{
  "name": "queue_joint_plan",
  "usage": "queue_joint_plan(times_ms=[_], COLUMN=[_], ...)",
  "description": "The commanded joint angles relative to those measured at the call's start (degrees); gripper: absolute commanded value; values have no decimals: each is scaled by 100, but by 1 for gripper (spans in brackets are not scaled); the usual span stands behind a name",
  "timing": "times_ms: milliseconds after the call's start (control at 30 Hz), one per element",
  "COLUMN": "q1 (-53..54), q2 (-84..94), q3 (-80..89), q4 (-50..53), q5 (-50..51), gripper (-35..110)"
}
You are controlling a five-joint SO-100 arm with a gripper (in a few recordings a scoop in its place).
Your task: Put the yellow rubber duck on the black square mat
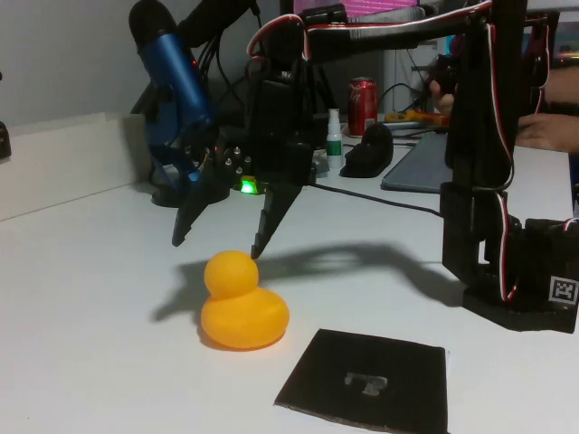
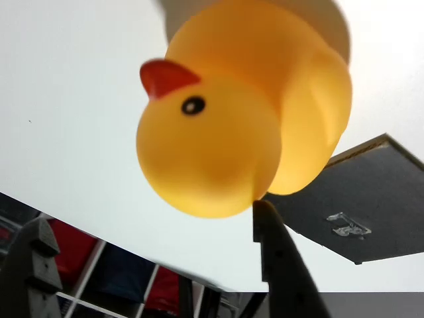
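Yellow rubber duck (image 1: 242,303) sits on the white desk (image 1: 90,298) at lower centre-left of the fixed view, upright, its round head above its plump body. It is not on the black square mat (image 1: 366,380), which lies flat at the lower right of that view, just beside the duck with a strip of bare desk between them. The pale grey mark at the mat's middle is uncovered, and nothing rests on the mat.

The claw (image 1: 217,242) hangs just above and behind the duck's head, its two dark fingers spread wide and holding nothing. The right fingertip (image 1: 260,246) looks to be at or very near the top of the head; whether it touches, I cannot tell. In the wrist view the duck (image 2: 245,112) takes up the upper centre, red-orange beak pointing to the upper left, with one finger (image 2: 281,265) close under its head and the other (image 2: 30,271) far off at the lower left; the mat (image 2: 371,199) shows at right.

By my judgement the task is at its start: the approach looks nearly complete, but the grasp, the lift, the carry across to the mat and the release are all left to do.
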Motion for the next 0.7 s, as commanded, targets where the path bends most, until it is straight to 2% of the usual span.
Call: queue_joint_plan(times_ms=[0,267,667], q1=[26,-44,-70], q2=[352,404,396], q3=[-105,650,677], q4=[44,44,44], q5=[-62,-62,-62], gripper=[34,34,34])
